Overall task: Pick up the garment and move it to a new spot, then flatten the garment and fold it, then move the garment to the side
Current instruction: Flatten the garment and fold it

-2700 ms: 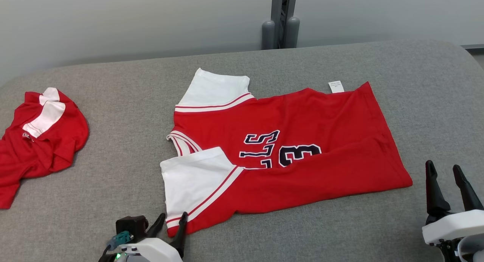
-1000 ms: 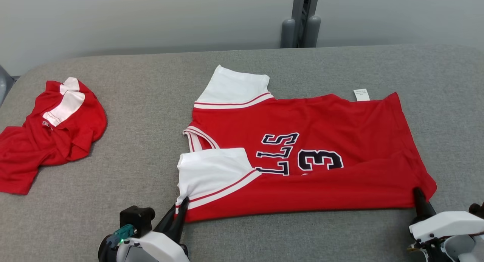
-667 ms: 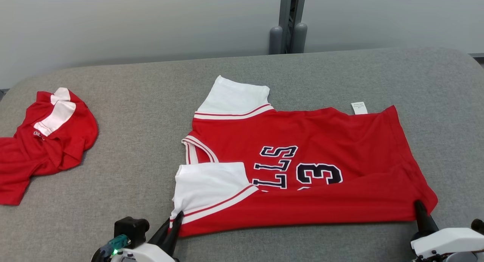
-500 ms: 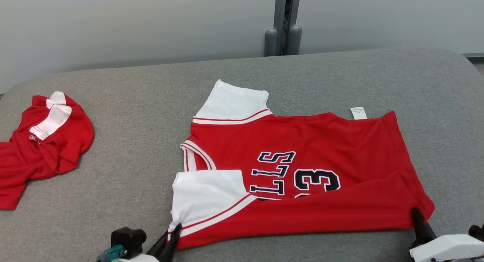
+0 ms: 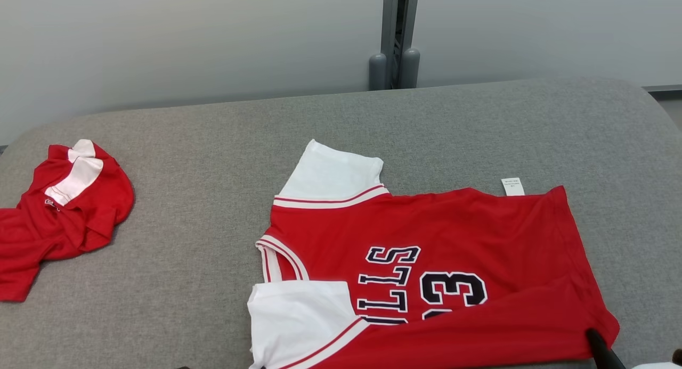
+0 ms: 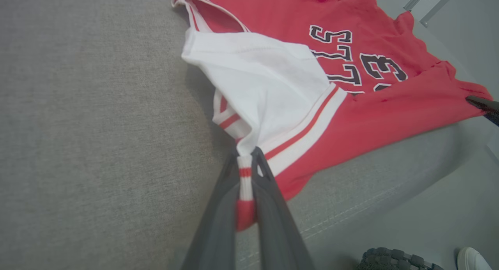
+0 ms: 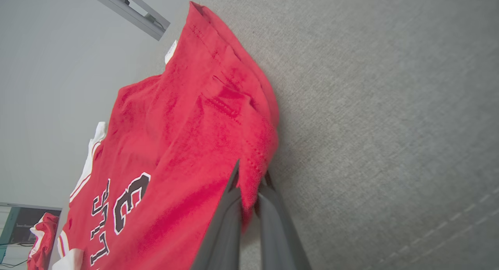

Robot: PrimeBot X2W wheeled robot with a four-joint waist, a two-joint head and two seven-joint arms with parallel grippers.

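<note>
Partly cropped at six o'clock, the red white-sleeved fabric jersey is clamped by the left gripper at seven o'clock, right gripper at five.

**Print on the red jersey** — dark block letters edged in white, turned sideways, legible as "LLS", rest of the word cut off by the folded-over cloth. Beside them, toward the hem, a larger numeral in the same style: "3" clear, remainder partly covered. White tag at the jersey's far edge — print too small to read. Small patch on the second red garment at left, illegible.
</note>
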